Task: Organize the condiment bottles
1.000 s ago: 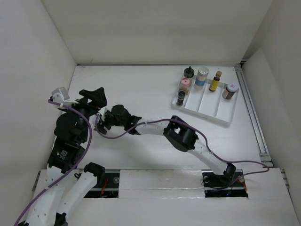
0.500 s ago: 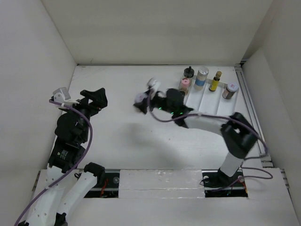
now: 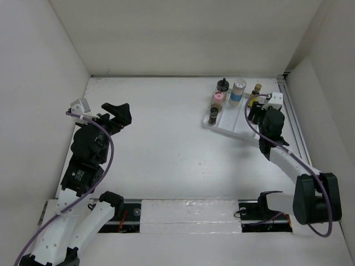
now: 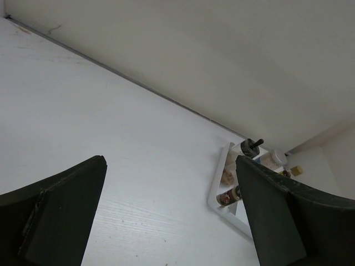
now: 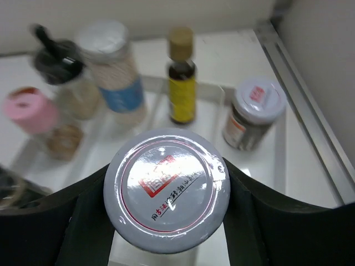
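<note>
Your right tool (image 3: pixel 254 113) is clenched on a jar (image 5: pixel 166 188) with a red-marked lid, its fingers (image 5: pixel 77 221) hugging the lid from both sides. It holds the jar over the right part of the tray (image 3: pixel 224 130), at the far right of the desk (image 3: pixel 166 144); you cannot tell whether the jar touches down. Beyond it stand the yellow bottle (image 5: pixel 182 83), a second jar (image 5: pixel 258 102) to its right, and the blue-labelled jar (image 5: pixel 111 61), black-capped bottle (image 5: pixel 58 55) and pink-lidded jar (image 5: pixel 30 108) to its left. Your left tool (image 4: pixel 169 210) hangs released, jaws wide, over the desk's left side, well apart from the tray.
</note>
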Robot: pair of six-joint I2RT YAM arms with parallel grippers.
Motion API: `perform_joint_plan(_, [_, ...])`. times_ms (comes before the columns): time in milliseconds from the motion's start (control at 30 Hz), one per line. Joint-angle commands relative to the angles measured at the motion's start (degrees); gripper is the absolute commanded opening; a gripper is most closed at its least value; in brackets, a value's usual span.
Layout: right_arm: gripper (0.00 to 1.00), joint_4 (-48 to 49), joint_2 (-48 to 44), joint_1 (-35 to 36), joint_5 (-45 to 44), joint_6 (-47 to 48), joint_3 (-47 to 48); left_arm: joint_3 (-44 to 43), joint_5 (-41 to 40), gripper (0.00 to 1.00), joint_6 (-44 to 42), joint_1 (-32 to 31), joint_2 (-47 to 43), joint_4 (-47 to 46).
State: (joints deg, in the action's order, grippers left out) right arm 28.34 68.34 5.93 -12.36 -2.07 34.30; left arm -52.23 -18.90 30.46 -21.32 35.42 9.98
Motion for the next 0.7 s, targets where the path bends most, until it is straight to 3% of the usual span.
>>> perform_joint_plan(0, [0.36,6.29,3.18,-4.52,-2.06,-3.20,1.82,0.11,1.23,1.00,-0.75,-0.21,0.00,-2.24])
perform_joint_plan(467, [0.35,6.56,12.00,-14.98,-0.74,-7.60,3.93,0.64,2.99,1.00,-0.75,-0.21,0.09,-2.77])
perform_joint_plan(667, [0.43,-0.29,16.47,-17.88,3.47,-8.13,9.37,0.64,2.99,1.00,-0.75,-0.21,0.09,-3.29])
